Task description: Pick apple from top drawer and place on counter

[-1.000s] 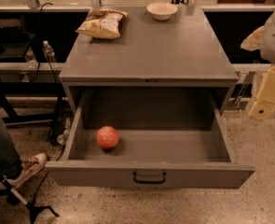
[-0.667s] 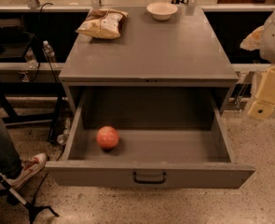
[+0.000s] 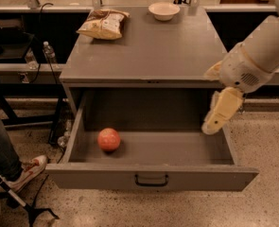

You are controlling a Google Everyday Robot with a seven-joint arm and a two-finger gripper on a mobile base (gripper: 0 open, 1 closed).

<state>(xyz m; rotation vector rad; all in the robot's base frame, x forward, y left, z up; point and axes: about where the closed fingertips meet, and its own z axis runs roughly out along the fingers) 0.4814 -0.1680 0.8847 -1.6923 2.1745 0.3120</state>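
Note:
The apple, small, round and red-orange, lies on the floor of the open top drawer, at its left side. The drawer is pulled fully out of the grey cabinet, with its dark handle at the centre of the front panel. The counter is the flat grey top above it. My gripper hangs from the white arm at the right, over the drawer's right end. It is well to the right of the apple, apart from it, and holds nothing that I can see.
A chip bag lies at the counter's back left and a white bowl at its back centre. A person's leg and shoe are on the floor at the left, next to a black stand. A water bottle stands on a shelf at the left.
My arm has swung in from the right edge of the view, and the gripper now hangs lower, over the drawer's right end. The apple and drawer have not moved.

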